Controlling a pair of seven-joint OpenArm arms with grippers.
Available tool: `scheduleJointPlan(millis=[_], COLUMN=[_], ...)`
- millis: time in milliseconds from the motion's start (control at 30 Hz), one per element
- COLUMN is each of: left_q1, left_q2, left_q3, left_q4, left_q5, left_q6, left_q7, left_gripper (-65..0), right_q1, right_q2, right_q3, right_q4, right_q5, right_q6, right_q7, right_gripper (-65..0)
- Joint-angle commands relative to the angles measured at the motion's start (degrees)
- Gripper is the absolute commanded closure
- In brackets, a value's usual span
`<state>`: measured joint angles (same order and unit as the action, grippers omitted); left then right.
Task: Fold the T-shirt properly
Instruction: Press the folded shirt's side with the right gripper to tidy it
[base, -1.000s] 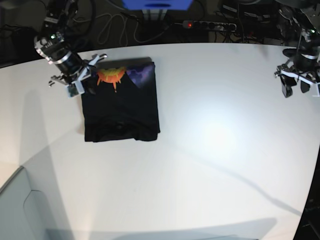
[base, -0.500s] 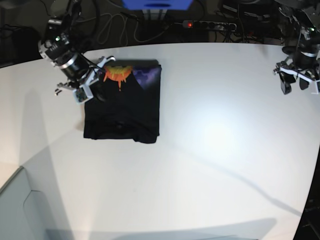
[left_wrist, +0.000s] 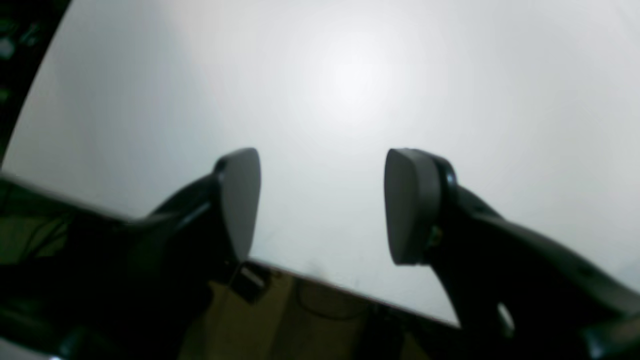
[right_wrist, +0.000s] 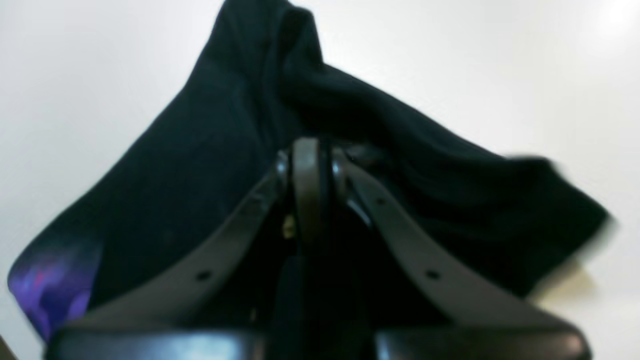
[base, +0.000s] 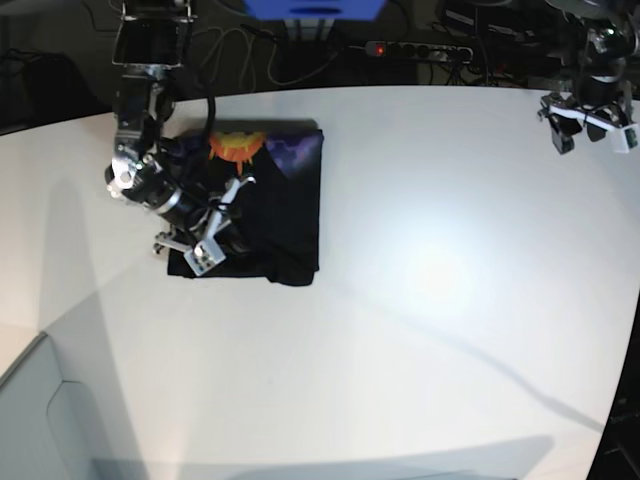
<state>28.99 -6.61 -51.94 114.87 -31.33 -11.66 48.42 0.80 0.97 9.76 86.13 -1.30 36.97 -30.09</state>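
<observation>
The black T-shirt (base: 285, 215) lies folded in a rough rectangle on the white table (base: 450, 300), left of centre, with its orange sun print (base: 236, 146) and purple print at the far edge. My right gripper (base: 215, 240) is over the shirt's front left part. In the right wrist view my right gripper (right_wrist: 310, 150) is shut and empty above the black T-shirt (right_wrist: 200, 165), and a purple patch (right_wrist: 45, 280) shows at lower left. My left gripper (base: 588, 125) is at the far right table edge, away from the shirt. In its wrist view my left gripper (left_wrist: 322, 205) is open and empty.
A power strip (base: 420, 50), cables and a blue object (base: 315, 8) lie behind the table's far edge. A grey panel (base: 30, 420) sits at the lower left corner. The left wrist view shows bare white table (left_wrist: 350, 75) and its edge below the fingers.
My right gripper moved from the shirt's far left corner toward the front, over its left side, and is now shut above the cloth. My left gripper moved farther back along the right edge.
</observation>
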Motion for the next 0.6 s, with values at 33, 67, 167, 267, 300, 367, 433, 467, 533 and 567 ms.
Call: scheduleJointPlan(millis=[33,67,167,267,300,367,433,467,533,567], left_q1=[0.77,1.47,2.87,4.28,4.63,5.07,5.51,5.51,5.78,6.22], left_q2=[0.15,0.50,0.68,0.94,1.47,2.70,3.93,4.46,5.42,6.13], left_q3=[-2.34,-3.31,-5.24,-7.18,-7.88,-9.99,-11.75,-12.63,-14.56,-15.53], left_q4=[0.96,0.96,0.96,0.96,0.96,1.04,1.04,1.04,1.04,1.04], left_q5=[-0.27,-0.36,-0.36,-0.45,-0.45,-0.45,-0.45,-0.45,-0.45,-0.54], left_q6=[-0.08,-0.08,-0.08,-0.16,-0.16,-0.16,-0.16,-0.16,-0.16,-0.16], left_q7=[-0.91,-0.91,-0.91,-0.91,-0.91,-0.91,-0.91,-0.91,-0.91,-0.91], left_gripper=[-37.6,-37.6,-37.6,-37.6,-37.6,-37.6,-37.6,-37.6,-37.6,-37.6], right_q1=[3.38,4.52,8.21,12.43,13.40,15.42,16.56,16.83,16.92,16.74], right_q2=[0.48,0.57,0.57,0.65,0.65,0.65,0.65,0.65,0.74,1.44], right_q3=[0.31,0.31,0.57,0.75,0.75,0.75,0.75,0.75,0.75,0.75], right_q4=[-2.48,-3.89,-8.02,-14.17,-16.02,-19.09,-20.76,-21.03,-20.50,-19.27], right_q5=[0.73,0.73,0.73,0.73,0.73,0.73,0.73,0.73,0.73,0.73], right_q6=[0.08,0.08,0.08,0.08,0.08,0.00,-0.97,-2.91,-7.65,-10.11], right_q7=[1.56,1.65,1.65,1.65,1.73,2.17,4.11,5.25,7.18,8.06], right_gripper=[0.0,0.0,0.0,0.0,0.0,0.0,0.0,0.0,0.0,0.0])
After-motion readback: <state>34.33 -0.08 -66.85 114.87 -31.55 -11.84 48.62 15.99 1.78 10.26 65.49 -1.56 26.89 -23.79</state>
